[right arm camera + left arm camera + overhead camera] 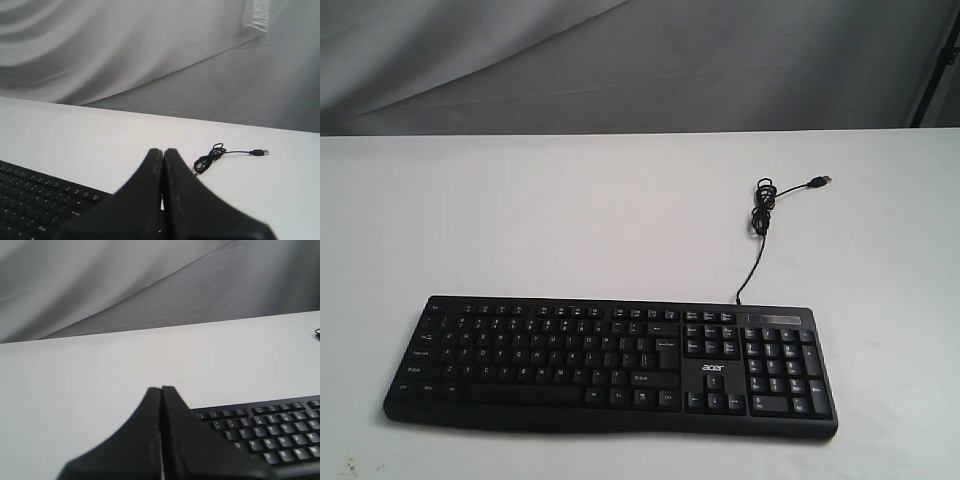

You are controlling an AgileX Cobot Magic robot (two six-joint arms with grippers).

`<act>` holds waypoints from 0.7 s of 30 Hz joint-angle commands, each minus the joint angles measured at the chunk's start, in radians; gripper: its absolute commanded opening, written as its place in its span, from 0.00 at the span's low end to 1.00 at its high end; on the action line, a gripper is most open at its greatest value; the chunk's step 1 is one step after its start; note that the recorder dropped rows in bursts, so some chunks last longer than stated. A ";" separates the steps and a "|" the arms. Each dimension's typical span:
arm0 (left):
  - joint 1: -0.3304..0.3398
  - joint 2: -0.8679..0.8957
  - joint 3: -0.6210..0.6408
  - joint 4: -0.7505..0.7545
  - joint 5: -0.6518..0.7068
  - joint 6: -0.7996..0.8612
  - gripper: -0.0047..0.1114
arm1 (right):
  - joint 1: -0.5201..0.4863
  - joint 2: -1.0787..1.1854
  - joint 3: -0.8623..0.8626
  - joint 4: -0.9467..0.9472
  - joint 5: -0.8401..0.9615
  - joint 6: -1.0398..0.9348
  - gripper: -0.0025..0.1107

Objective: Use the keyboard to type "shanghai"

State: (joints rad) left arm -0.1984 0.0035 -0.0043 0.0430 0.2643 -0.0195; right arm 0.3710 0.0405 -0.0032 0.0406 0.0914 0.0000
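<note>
The black acer keyboard (610,365) lies flat near the front edge of the white table, number pad on the right. Its thin black USB cable (760,215) runs back from the rear edge and ends in a loose coil with the plug free. Neither arm shows in the exterior view. In the left wrist view my left gripper (161,389) is shut with nothing in it, hovering short of the keyboard's (270,435) left end. In the right wrist view my right gripper (163,150) is shut and empty, held up short of the keyboard's (35,202) right part, with the cable coil (207,160) beyond.
A white table (570,220) carries everything. A grey draped cloth (620,60) hangs behind the table's far edge. A dark stand leg (935,70) shows at the far right corner.
</note>
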 commanded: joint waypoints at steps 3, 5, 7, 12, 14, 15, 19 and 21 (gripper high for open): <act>-0.004 -0.003 0.004 0.001 -0.005 -0.003 0.04 | -0.005 -0.008 0.003 -0.034 0.137 0.000 0.02; -0.004 -0.003 0.004 0.001 -0.005 -0.003 0.04 | -0.005 -0.008 0.003 -0.034 0.137 0.000 0.02; -0.004 -0.003 0.004 0.001 -0.005 -0.003 0.04 | -0.005 -0.008 0.003 -0.034 0.137 0.000 0.02; -0.004 -0.003 0.004 0.001 -0.005 -0.003 0.04 | -0.005 -0.008 0.003 -0.034 0.137 0.000 0.02; -0.004 -0.003 0.004 0.001 -0.005 -0.003 0.04 | -0.005 -0.008 0.003 -0.034 0.137 0.000 0.02; -0.004 -0.003 0.004 0.001 -0.005 -0.003 0.04 | -0.005 -0.008 0.003 -0.034 0.137 0.000 0.02; -0.004 -0.003 0.004 0.001 -0.005 -0.003 0.04 | -0.005 -0.008 0.003 -0.034 0.137 0.000 0.02; -0.004 -0.003 0.004 0.001 -0.005 -0.003 0.04 | -0.005 -0.008 0.003 -0.034 0.137 0.000 0.02</act>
State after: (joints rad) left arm -0.1984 0.0035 -0.0043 0.0430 0.2643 -0.0195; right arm 0.3710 0.0385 -0.0032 0.0181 0.2232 0.0000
